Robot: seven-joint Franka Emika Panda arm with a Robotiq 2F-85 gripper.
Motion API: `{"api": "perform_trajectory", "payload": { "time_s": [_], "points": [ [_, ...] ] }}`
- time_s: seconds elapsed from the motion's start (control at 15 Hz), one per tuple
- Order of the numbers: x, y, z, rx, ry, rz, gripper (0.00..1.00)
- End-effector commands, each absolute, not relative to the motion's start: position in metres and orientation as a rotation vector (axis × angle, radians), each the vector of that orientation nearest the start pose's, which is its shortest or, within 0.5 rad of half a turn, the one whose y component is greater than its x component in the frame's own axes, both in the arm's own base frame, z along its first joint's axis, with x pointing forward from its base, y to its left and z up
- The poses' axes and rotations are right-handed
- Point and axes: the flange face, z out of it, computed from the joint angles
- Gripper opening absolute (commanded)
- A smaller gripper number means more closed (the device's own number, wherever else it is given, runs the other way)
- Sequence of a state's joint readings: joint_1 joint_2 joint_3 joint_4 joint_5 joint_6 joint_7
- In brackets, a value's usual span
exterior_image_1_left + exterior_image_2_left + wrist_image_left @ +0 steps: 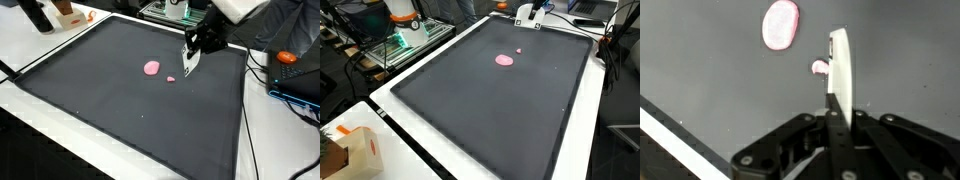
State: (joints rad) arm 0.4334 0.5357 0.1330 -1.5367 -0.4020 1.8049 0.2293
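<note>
Dark mat (pixel 120 110) covers our table (pixel 40 125); the gripper (pixel 190 56) pinches a white blade (pixel 840 70) just beside the small pink bit (pixel 820 68). The larger pink blob (pixel 780 25) lies apart, untouched.

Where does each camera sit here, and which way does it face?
In an exterior view: above one side of the dark mat, facing across it; the gripper shows.
In an exterior view: by the cardboard box, facing along the mat; gripper small at the far end.
Wrist view: behind the gripper, facing down; it grips a white strip.
All share the pink blob and small pink piece.
</note>
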Motion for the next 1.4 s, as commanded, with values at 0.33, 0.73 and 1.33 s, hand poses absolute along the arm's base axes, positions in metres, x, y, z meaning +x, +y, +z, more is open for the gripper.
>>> {"api": "perform_trajectory", "payload": {
  "time_s": [0.33,0.73,1.33],
  "points": [
    [0.597,0.337,0.306,-3.496,-0.76,0.334,0.01],
    [0.604,0.337,0.302,-3.507,-0.704,0.375,0.01],
    [0.625,0.318,0.31,-3.5,-0.594,0.368,0.01]
  ]
}}
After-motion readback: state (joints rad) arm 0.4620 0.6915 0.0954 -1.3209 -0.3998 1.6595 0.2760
